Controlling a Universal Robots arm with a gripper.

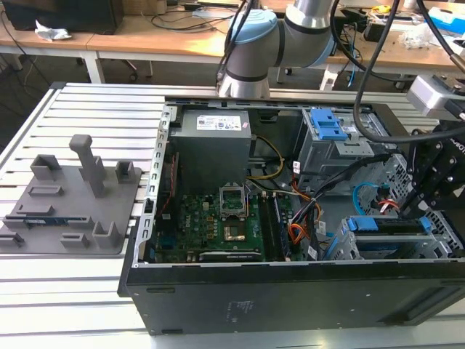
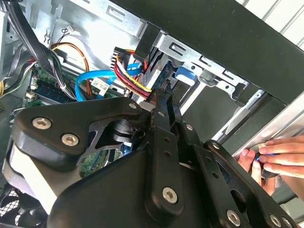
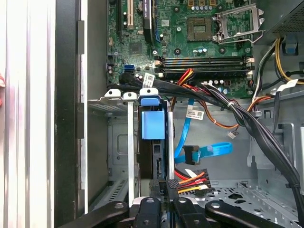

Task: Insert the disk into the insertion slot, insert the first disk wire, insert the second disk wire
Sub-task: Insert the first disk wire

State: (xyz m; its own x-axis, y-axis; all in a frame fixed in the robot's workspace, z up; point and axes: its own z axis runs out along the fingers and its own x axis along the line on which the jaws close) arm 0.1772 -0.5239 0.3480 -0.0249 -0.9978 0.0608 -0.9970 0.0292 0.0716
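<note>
Disk [image 3: 153,124], framed in its blue carrier, stands on edge inside the insertion slot [image 3: 119,140]. It looks seated between the cage rails, so its connector end faces the open case where cables can reach it. The gripper [image 3: 161,186] sits at that end, just beside the plug of the red-yellow-black wire bundle [image 3: 192,179] — whether it clamps that plug I cannot tell. A blue flat cable [image 3: 206,151] lies loose near the cage, seemingly unplugged. A person's hands are beyond the case's outer edge — holding a small dark object.

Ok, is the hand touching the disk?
Cannot tell. In the first wrist view the hand ends right at the disk, with the contact hidden.
</note>
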